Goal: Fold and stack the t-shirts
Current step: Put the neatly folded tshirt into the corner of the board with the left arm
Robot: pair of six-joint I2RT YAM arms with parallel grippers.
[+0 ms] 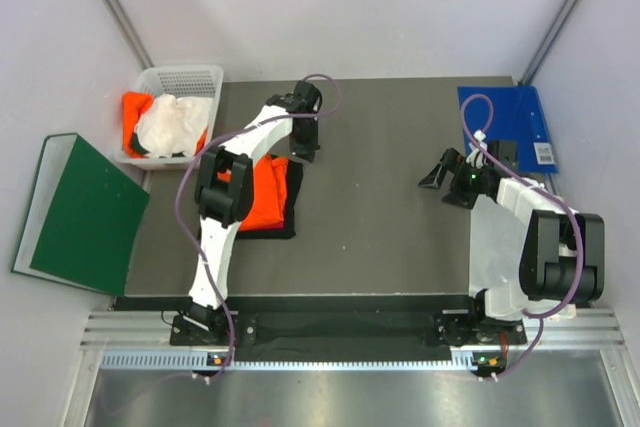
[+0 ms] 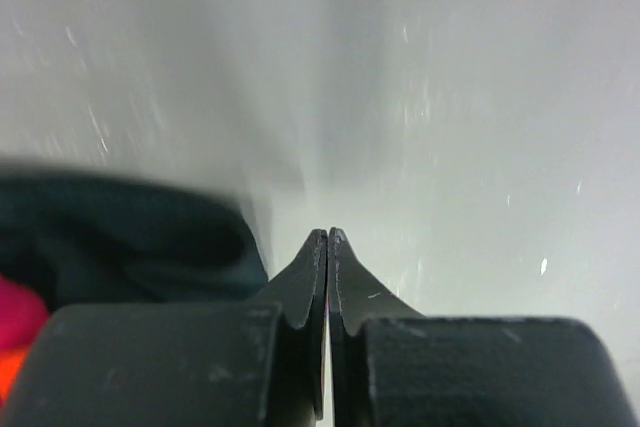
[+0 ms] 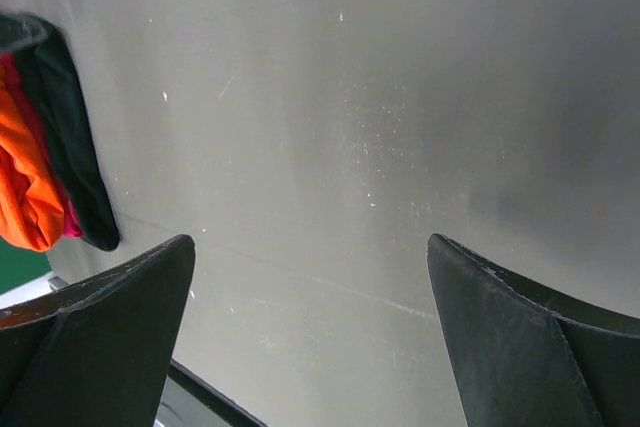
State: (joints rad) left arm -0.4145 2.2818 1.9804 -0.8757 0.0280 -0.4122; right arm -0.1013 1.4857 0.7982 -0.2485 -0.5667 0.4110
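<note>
A folded stack of t-shirts, bright orange (image 1: 262,197) on top of black (image 1: 288,197), lies on the left part of the dark table (image 1: 380,217). More t-shirts sit in the white basket (image 1: 183,77): a white one (image 1: 172,122) over an orange one (image 1: 135,112). My left gripper (image 1: 305,152) hangs just beyond the stack's far right corner, shut with nothing between its fingers (image 2: 328,239); the black shirt (image 2: 120,237) and a magenta edge (image 2: 15,307) show at its left. My right gripper (image 1: 437,175) stands open and empty (image 3: 310,247) over bare table, with the stack (image 3: 30,187) far to its left.
A flat blue folder (image 1: 508,125) lies at the table's far right corner, close behind the right gripper. A dark green binder (image 1: 80,212) rests off the left edge, beside the basket. Metal frame posts rise at both back corners.
</note>
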